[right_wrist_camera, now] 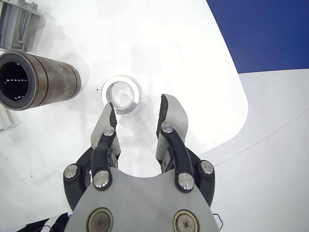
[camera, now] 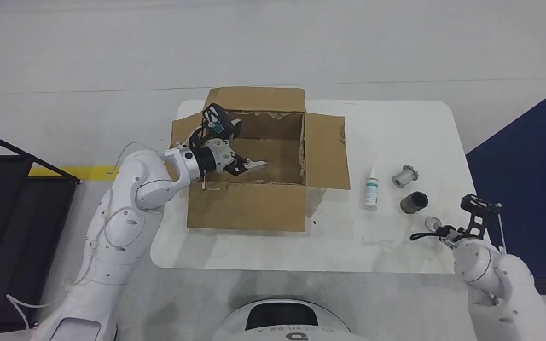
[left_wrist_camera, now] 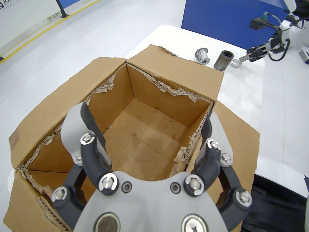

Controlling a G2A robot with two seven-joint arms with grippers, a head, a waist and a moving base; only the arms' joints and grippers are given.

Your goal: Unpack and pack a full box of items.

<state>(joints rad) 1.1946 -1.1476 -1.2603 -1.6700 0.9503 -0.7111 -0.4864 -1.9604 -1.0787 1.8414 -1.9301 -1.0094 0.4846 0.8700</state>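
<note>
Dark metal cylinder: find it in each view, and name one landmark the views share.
Top view: the dark metal cylinder stands right of the cardboard box, between the finned grey part and the silver ring.
Left wrist view: it stands beyond the box's far flap, between the same two parts.
Right wrist view: it stands upright beside the ring.
Shared landmark: the silver ring.

A white table [camera: 401,128] stands on pale floor [camera: 273,43] with a yellow line [camera: 53,171], a blue cabinet [left_wrist_camera: 227,18] beside.
</note>
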